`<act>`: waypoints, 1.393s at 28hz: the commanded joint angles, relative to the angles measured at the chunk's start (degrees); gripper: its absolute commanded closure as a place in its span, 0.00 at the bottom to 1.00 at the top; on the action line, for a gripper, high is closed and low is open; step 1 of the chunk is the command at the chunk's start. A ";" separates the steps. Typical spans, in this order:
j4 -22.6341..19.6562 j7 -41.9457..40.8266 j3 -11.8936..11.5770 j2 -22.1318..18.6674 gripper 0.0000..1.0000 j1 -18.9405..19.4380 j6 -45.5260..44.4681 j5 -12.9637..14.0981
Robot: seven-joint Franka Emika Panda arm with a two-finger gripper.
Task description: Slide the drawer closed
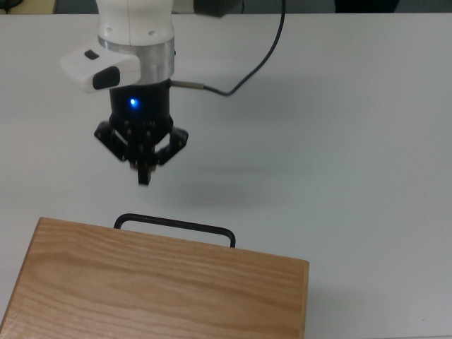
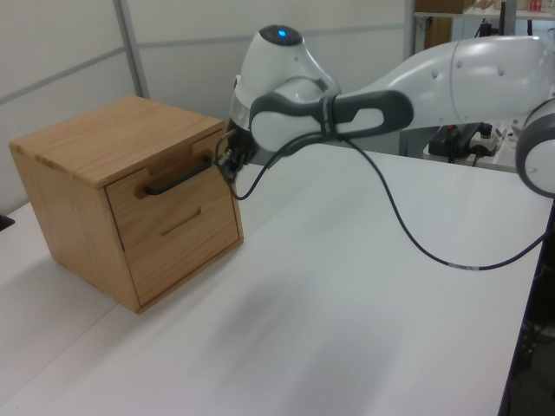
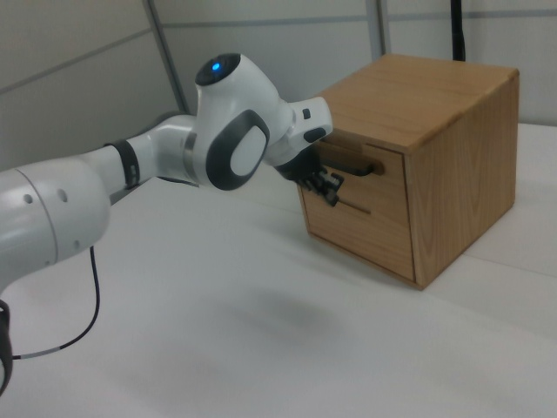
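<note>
The drawer [image 2: 173,247] sits pushed flush into the wooden cabinet [image 2: 104,139]. In the top view only its black bar handle [image 1: 174,227] sticks out past the cabinet top [image 1: 162,289]. My gripper [image 1: 143,176] hangs over the white table, a short gap away from the handle, with its fingers shut together on nothing. The left view shows the gripper [image 2: 230,165] just off the right end of the handle [image 2: 178,176]. From the right view the gripper [image 3: 329,185] is beside the handle [image 3: 352,165] and in front of the drawer front [image 3: 357,222], not touching it.
The cabinet stands on a white table [image 1: 353,141]. A black cable [image 1: 261,63] runs from the wrist across the table. In the left view the arm [image 2: 434,78] reaches in from the right, and grey wall panels [image 2: 69,52] stand behind the cabinet.
</note>
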 commanded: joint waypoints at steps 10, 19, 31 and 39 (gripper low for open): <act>-1.43 0.32 0.62 -8.55 0.98 0.55 -26.32 -0.60; -1.43 -2.23 1.24 -11.72 0.67 0.82 -35.73 -0.69; -1.43 -2.75 1.50 -12.25 0.00 0.82 -36.00 -1.04; -1.43 -3.11 1.42 -12.07 0.00 0.73 -35.73 -0.86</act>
